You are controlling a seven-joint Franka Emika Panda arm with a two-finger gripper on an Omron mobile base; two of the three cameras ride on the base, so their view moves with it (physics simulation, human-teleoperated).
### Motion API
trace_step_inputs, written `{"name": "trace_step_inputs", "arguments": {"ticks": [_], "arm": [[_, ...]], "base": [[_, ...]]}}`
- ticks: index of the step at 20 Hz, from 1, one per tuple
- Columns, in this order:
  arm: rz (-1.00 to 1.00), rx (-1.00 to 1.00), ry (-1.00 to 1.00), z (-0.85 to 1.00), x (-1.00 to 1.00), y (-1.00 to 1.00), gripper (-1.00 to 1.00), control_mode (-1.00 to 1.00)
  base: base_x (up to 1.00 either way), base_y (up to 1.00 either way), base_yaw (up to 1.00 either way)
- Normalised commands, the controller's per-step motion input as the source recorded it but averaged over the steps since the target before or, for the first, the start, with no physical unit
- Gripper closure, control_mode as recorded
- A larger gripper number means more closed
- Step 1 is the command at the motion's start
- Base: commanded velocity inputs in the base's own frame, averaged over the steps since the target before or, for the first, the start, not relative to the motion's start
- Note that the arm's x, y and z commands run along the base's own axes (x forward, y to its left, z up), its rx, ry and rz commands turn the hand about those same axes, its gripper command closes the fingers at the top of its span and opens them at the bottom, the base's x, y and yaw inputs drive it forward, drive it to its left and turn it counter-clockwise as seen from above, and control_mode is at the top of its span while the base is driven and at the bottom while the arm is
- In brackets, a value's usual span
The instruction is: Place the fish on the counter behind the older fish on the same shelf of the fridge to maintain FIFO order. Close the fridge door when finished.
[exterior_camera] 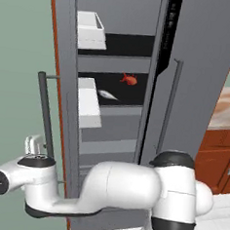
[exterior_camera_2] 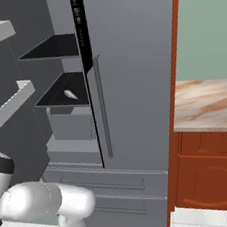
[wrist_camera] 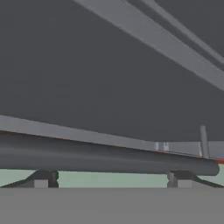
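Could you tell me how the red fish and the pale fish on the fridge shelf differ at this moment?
The fish is bright red-orange, while the older fish is pale silver-grey. The red one lies deeper on the shelf, the pale one nearer its grey front edge. The red one looks stubbier, the pale one slimmer. Both are small and rest apart on the same dark shelf of the open fridge.

Wall (exterior_camera_2: 205, 23): you see plain sage green — flat, even light.
Floor (exterior_camera_2: 199, 221): white tiles.
Cabinets (exterior_camera_2: 208, 174): reddish-brown wood — right side.
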Motion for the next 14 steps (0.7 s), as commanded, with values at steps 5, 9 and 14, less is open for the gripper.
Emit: {"name": "trace_step_inputs", "arguments": {"ticks": [5,9,14], "arm": [[-0.22,-0.08,0.00,-0.07,0.01,-0.16,-1.00,-1.00],[-0.15,0.00,-0.02,-0.02,0.00,-0.76,-1.00,-1.00],[-0.05,0.00,-0.09,0.00,-0.01,-1.00,-1.00,-1.00]], "base": [[0.00,0.00,0.00],[0.00,0.00,0.00],[0.00,0.00,0.00]]}}
